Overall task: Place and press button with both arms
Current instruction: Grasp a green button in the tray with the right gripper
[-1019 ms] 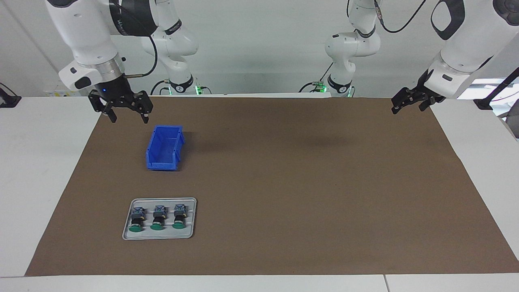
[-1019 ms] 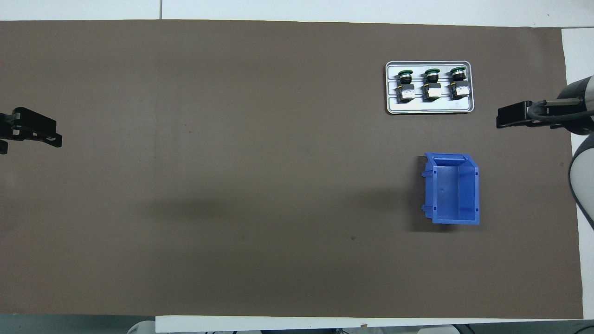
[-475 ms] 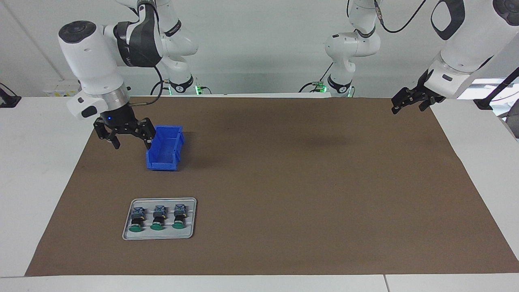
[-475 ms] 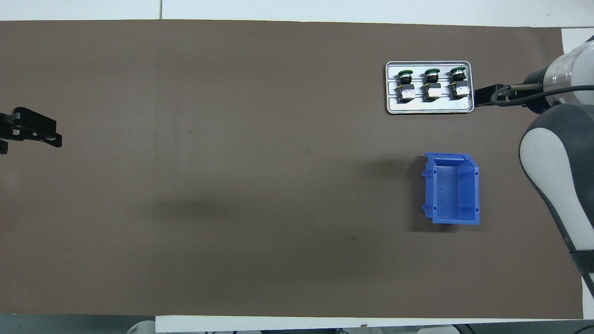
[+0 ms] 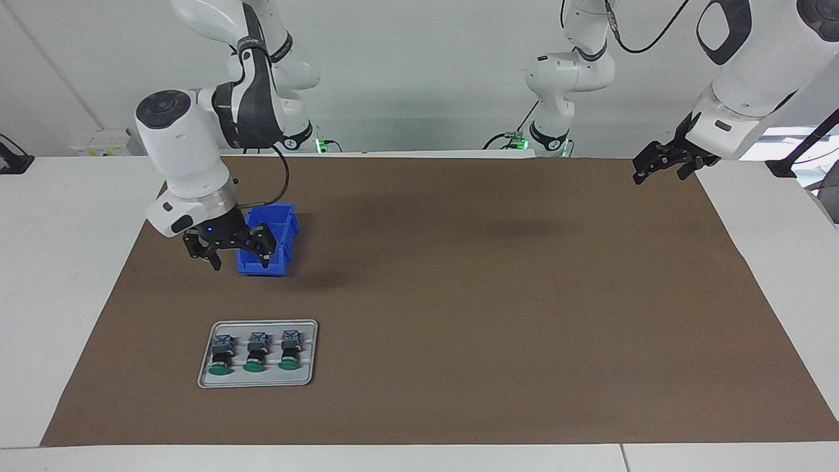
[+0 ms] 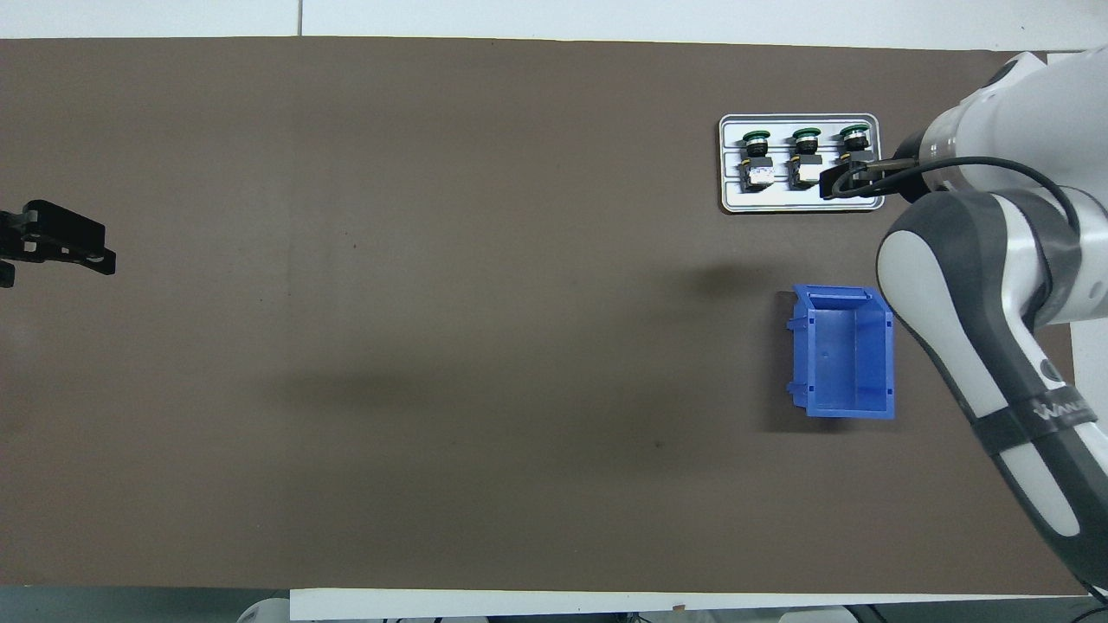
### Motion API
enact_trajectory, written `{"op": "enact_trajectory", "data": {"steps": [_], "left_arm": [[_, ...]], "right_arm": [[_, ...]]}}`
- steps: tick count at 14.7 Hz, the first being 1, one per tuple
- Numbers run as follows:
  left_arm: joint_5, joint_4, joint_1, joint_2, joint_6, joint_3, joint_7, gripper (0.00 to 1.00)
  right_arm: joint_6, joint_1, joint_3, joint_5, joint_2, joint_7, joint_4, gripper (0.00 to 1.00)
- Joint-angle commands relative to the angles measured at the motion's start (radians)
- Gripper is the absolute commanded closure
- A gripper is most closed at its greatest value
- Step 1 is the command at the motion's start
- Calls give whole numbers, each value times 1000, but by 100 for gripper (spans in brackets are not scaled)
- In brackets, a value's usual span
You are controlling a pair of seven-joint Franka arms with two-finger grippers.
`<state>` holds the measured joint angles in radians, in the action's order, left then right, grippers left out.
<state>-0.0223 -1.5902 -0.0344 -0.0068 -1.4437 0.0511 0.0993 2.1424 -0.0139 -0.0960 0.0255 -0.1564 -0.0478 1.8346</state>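
Three green-capped buttons (image 5: 254, 354) (image 6: 805, 160) lie side by side in a grey tray (image 5: 262, 381) (image 6: 779, 203) toward the right arm's end of the table. My right gripper (image 5: 240, 263) (image 6: 844, 180) hangs open and empty in the air. In the facing view it is in front of the blue bin's edge, well above the mat. Seen from overhead it covers the tray's corner and part of the button closest to the mat's edge. My left gripper (image 5: 659, 167) (image 6: 61, 247) waits open over the mat's edge at the left arm's end.
A blue open bin (image 5: 275, 239) (image 6: 844, 355) stands on the brown mat (image 5: 491, 295), nearer to the robots than the tray. White table surface borders the mat.
The right arm has swung down and away from the robots, from the mat's edge at the right arm's end inward over the tray. Its gripper stays open. The left arm has not moved.
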Motion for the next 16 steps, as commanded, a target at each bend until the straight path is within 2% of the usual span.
{"op": "enact_trajectory", "data": {"steps": [1, 9, 16], "left_arm": [[-7, -17, 1, -18, 5, -4, 0, 0], [-7, -17, 1, -18, 5, -4, 0, 0], [-8, -17, 1, -16, 5, -4, 0, 0]], "right_arm": [[88, -5, -10, -15, -50, 49, 9, 2], [330, 14, -14, -9, -221, 98, 9, 4], [427, 11, -14, -1, -288, 109, -4, 6]]}}
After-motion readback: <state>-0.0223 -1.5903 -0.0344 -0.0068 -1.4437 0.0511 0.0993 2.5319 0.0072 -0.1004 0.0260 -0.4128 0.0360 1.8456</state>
